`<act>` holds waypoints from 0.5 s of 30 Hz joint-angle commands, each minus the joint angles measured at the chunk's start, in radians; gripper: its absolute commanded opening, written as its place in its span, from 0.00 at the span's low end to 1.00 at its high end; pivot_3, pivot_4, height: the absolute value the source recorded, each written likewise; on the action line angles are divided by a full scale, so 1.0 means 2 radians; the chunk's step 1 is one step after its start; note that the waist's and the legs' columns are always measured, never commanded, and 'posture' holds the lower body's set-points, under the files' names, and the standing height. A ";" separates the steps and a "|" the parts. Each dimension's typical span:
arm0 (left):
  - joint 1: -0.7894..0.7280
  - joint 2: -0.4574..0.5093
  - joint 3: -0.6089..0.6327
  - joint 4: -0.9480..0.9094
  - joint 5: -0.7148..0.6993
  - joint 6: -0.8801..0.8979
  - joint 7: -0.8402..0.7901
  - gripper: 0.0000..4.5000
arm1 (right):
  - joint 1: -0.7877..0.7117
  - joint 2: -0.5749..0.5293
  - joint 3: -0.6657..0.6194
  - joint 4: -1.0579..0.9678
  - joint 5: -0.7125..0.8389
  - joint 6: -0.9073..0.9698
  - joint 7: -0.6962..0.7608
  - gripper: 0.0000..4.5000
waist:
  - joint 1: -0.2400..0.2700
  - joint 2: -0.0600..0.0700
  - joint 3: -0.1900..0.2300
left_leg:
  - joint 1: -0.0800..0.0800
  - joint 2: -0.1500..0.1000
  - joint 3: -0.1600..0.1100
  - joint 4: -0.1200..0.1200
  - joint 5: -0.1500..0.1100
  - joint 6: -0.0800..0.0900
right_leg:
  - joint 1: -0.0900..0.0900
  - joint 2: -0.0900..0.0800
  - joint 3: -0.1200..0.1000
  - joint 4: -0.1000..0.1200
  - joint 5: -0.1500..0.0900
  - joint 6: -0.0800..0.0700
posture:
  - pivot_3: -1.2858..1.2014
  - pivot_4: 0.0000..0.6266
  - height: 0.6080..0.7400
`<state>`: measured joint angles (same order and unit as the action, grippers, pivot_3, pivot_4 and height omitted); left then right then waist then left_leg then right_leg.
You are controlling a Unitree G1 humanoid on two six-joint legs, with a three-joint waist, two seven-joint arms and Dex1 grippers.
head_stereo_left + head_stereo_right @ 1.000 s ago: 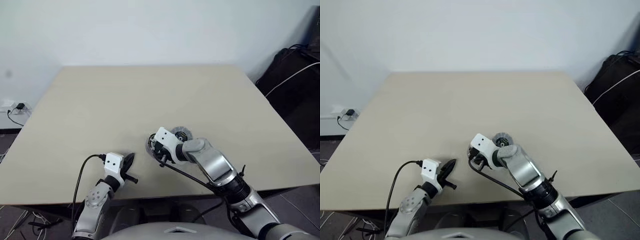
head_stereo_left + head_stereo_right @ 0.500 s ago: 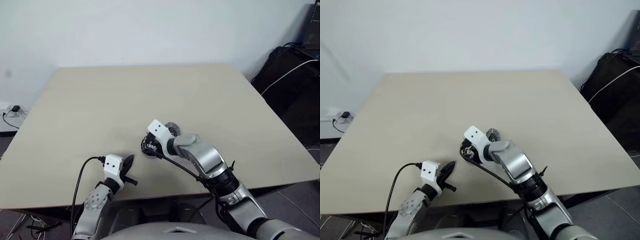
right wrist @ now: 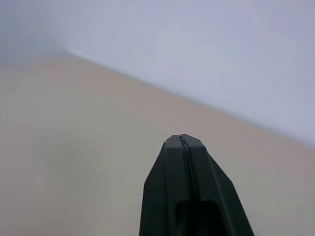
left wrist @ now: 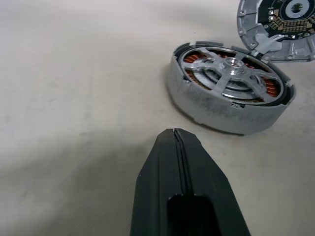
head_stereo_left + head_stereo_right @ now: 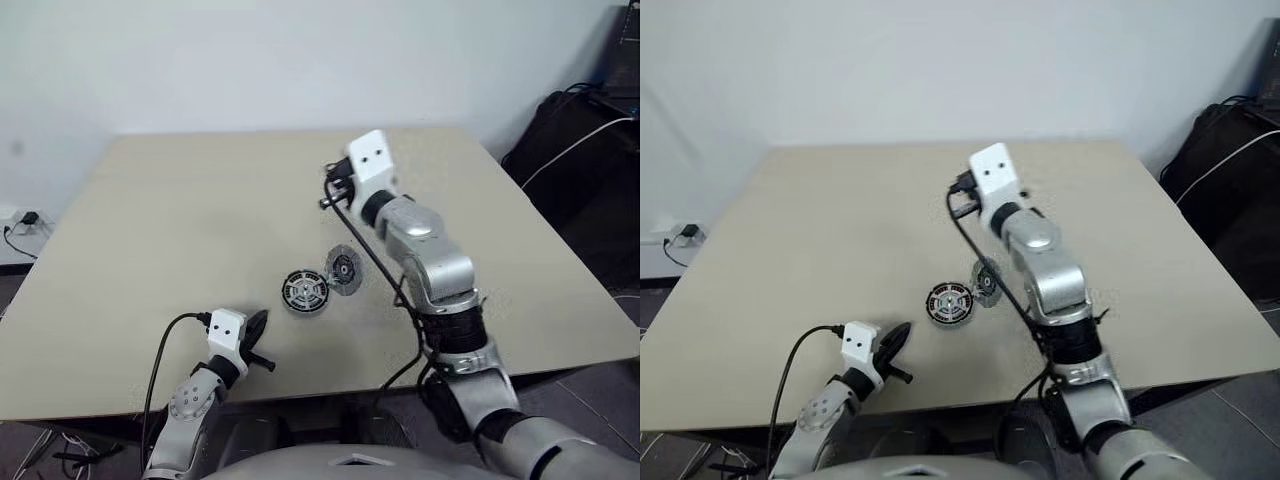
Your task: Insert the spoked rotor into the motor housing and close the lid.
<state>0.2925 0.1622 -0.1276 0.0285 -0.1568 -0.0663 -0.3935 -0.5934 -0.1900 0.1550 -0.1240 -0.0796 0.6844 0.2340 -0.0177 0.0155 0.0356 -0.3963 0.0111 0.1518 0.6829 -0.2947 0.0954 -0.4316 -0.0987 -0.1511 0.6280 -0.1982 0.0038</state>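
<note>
On the table, the wheel sits in the motor — lid leaning beside. It looks thin, hard, slippery — we'd pinch its edge. Both grippers are clenched, empty.

Bare table around motor housing

Matt beige table; grainy silver metal motor housing, copper windings, shiny spoked rotor.

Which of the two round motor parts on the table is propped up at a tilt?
The lid, dark-centred, leans against the motor housing, which lies flat with the spoked rotor inside.
</note>
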 commanded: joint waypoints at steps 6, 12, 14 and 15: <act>-0.007 0.003 -0.001 -0.026 0.006 0.000 0.000 0.00 | 0.075 -0.122 0.065 -0.003 -0.074 0.001 0.053 0.00 | -0.007 0.000 0.000 | 0.000 0.002 0.000 -0.001 0.001 -0.001 | 0.000 0.002 0.000 0.001 -0.001 -0.001 | 0.52 0.00 1.00; -0.011 0.007 0.000 -0.028 0.005 0.006 -0.004 0.00 | 0.124 -0.168 0.108 -0.065 -0.034 0.060 0.171 0.00 | -0.007 0.000 0.000 | 0.001 0.004 0.000 0.000 0.001 -0.001 | 0.000 0.003 -0.002 0.001 -0.002 -0.003 | 0.52 0.00 1.00; -0.014 0.009 -0.001 -0.028 0.004 0.007 -0.007 0.00 | 0.128 -0.164 0.106 -0.077 -0.016 0.069 0.189 0.00 | -0.006 0.000 0.000 | 0.001 0.005 -0.001 0.001 0.000 0.001 | 0.000 0.003 -0.003 0.001 -0.002 -0.003 | 0.52 0.00 1.00; -0.015 0.010 -0.001 -0.028 0.004 0.008 -0.008 0.00 | 0.128 -0.163 0.105 -0.080 -0.009 0.071 0.196 0.00 | -0.005 0.000 0.000 | 0.001 0.005 -0.001 0.001 0.000 0.001 | 0.000 0.002 -0.003 0.001 -0.002 -0.002 | 0.52 0.00 1.00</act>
<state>0.2776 0.1722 -0.1284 0.0164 -0.1562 -0.0474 -0.4012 -0.3222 -0.5158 0.3843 -0.2359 -0.1226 0.8197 0.6037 -0.0271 0.0161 0.0361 -0.3935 0.0207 0.1491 0.6856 -0.2955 0.0976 -0.4320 -0.0941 -0.1576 0.6299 -0.2012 -0.0007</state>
